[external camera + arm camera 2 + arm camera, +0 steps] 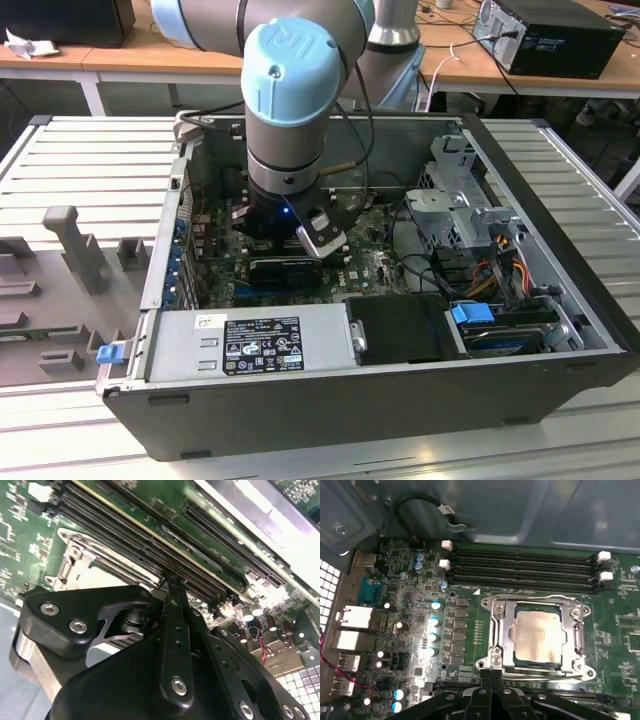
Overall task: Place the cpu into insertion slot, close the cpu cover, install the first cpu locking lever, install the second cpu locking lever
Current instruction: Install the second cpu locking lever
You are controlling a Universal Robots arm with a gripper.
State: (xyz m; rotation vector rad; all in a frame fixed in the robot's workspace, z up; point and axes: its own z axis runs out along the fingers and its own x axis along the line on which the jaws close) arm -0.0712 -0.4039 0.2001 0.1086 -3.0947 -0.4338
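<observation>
In the first wrist view the cpu [536, 637] lies flat in the insertion slot [584, 611], its pale face showing through the cut-out. The silvery cpu cover [502, 630] lies down over it, with a thin metal lever rod along each long side. My gripper [492, 674] sits just off the socket's near edge with its black fingers pressed together and nothing visible between them. The second wrist view looks along the fingers [175, 630] to black memory slots just past their tips. In the exterior view the arm's wrist [285, 200] reaches down into the open computer case.
Black memory slots [520, 567] run along the socket's far side. Capacitors [434, 622] and rear ports [350, 625] stand beside it. The case holds a power supply [250, 340], a drive cage [460, 210] and loose cables [500, 260]. Case walls ring the board.
</observation>
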